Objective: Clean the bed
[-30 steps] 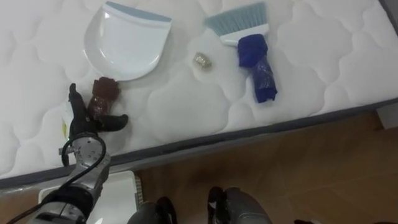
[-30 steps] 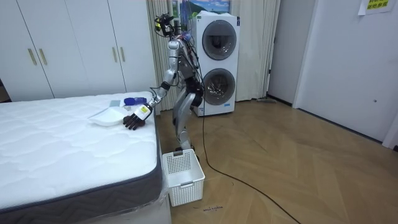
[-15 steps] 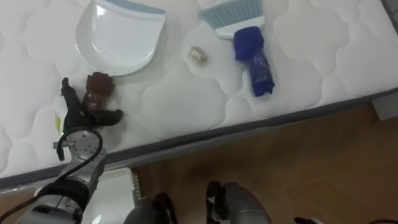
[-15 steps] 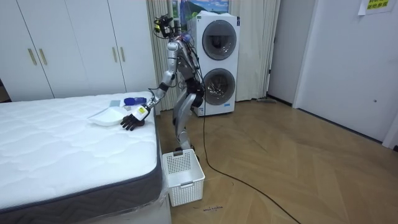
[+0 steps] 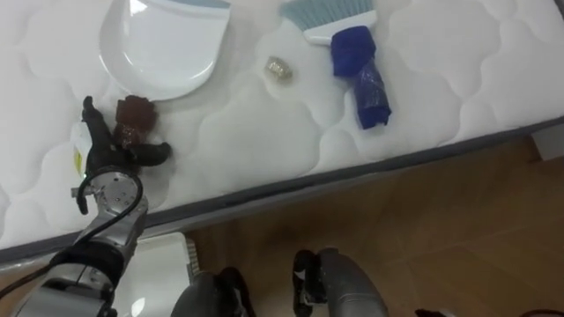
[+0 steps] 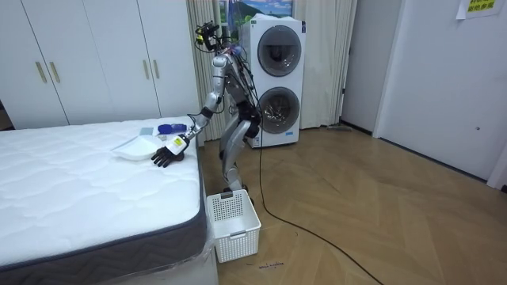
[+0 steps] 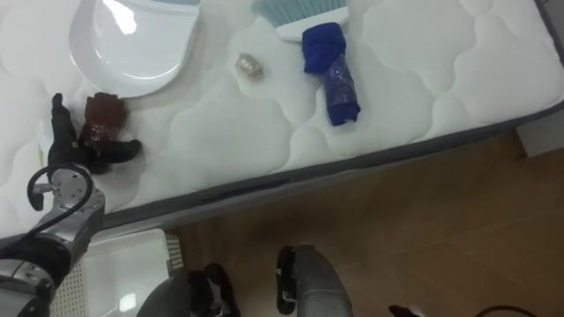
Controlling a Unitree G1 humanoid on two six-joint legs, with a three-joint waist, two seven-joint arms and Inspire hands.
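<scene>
As the dustpan must be gripped by its brown handle, the left robot hand (image 5: 110,157) is set spread about it, apparently unclosed.

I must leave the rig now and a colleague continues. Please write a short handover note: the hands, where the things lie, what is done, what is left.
Left hand: open, resting on the mattress, fingers and thumb spread around the dustpan's brown-wrapped handle, not closed on it.
Things: white dustpan just beyond the hand; small golden scrap between the dustpan and the blue-handled brush; white basket on the floor beside the bed.
Done: nothing lies in the dustpan yet.
Left: probably grasp the dustpan by its handle, then gather the golden scrap into it.
</scene>
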